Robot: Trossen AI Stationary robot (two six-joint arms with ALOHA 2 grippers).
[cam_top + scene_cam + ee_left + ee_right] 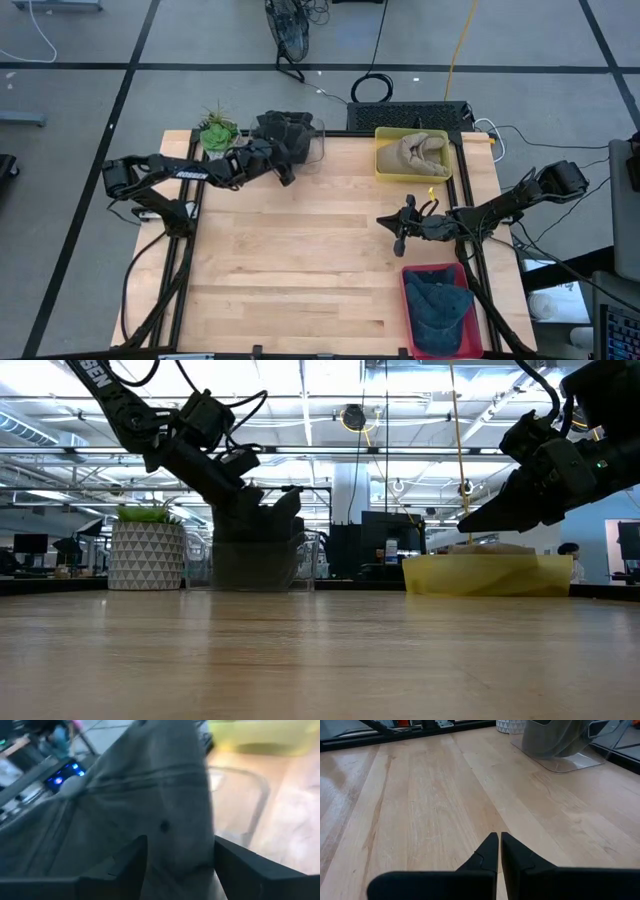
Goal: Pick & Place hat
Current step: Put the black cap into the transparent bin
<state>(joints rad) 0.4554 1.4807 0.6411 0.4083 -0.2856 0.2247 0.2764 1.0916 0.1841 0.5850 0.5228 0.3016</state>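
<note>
Left pincer (283, 150) at far left of worktop (300, 280), part open at dark grey hat (285, 128) in clear bin (312, 148). Fabric soft, light; likely to sag and slip, so better gripped on a gathered fold or the brim. Right pincer (400, 232) waiting at right, pressed together, holding nothing.

Smooth pale wood table (300, 260), soft grey cloth hat (150, 805), clear glossy plastic bin (580, 762)
</note>
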